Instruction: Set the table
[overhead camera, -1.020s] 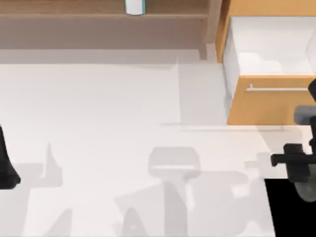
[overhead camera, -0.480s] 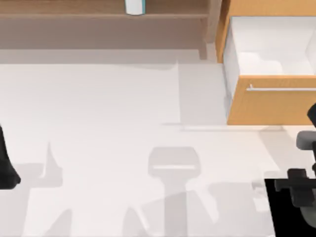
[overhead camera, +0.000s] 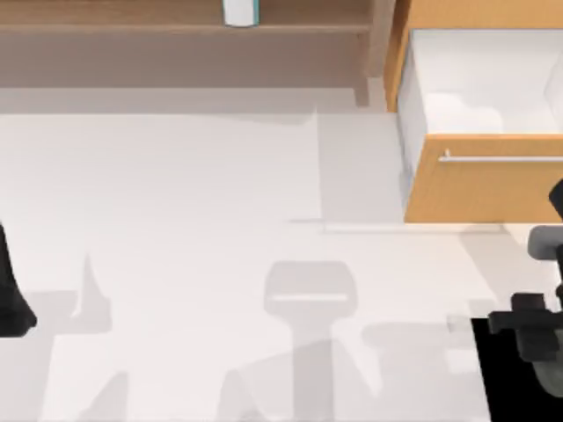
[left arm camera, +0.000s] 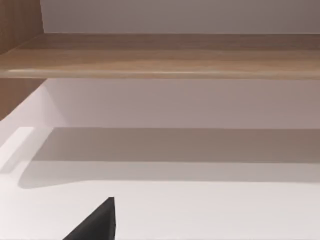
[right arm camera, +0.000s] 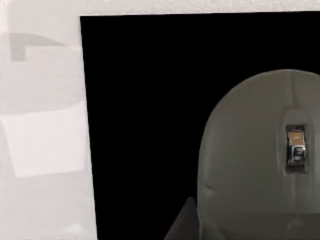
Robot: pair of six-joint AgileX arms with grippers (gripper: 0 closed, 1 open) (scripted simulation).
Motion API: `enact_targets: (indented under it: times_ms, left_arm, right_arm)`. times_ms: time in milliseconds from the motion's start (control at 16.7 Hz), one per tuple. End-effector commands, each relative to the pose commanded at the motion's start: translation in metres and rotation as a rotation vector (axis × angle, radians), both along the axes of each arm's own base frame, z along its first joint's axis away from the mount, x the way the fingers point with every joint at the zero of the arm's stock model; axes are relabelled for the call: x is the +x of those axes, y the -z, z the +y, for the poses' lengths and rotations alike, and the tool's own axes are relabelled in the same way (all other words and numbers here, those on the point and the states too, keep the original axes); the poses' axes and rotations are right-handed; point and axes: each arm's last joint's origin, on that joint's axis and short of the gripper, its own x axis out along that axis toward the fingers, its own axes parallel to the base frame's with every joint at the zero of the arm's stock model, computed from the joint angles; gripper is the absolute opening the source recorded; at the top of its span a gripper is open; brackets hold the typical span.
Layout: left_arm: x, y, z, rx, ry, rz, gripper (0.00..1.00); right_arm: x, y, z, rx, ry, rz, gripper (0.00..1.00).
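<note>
- The big white table [overhead camera: 193, 229] fills the middle of the top view.
- The right gripper [overhead camera: 528, 323] hangs over a black mat [overhead camera: 506, 387] and a grey mouse [right arm camera: 260, 160] at the table's right edge. I cannot tell how its fingers stand.
- The left arm [overhead camera: 10, 290] waits at the left edge.
- A wooden drawer [overhead camera: 484, 185] stands pulled out at the right.

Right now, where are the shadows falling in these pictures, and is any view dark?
Top view: soft grey arm shadows cross the near half of the table. Left wrist view: a shadow band lies under the shelf. Right wrist view: none dark; the black mat just reads black.
</note>
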Motion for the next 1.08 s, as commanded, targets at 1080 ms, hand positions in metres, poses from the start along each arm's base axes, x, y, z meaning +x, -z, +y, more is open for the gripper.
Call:
enact_targets:
  times_ms: [1080]
  left_arm:
    - [0.000,0.000,0.000,0.000,0.000,0.000,1.00]
  right_arm:
    - [0.009,-0.017,0.004,0.038,-0.006,-0.115,0.00]
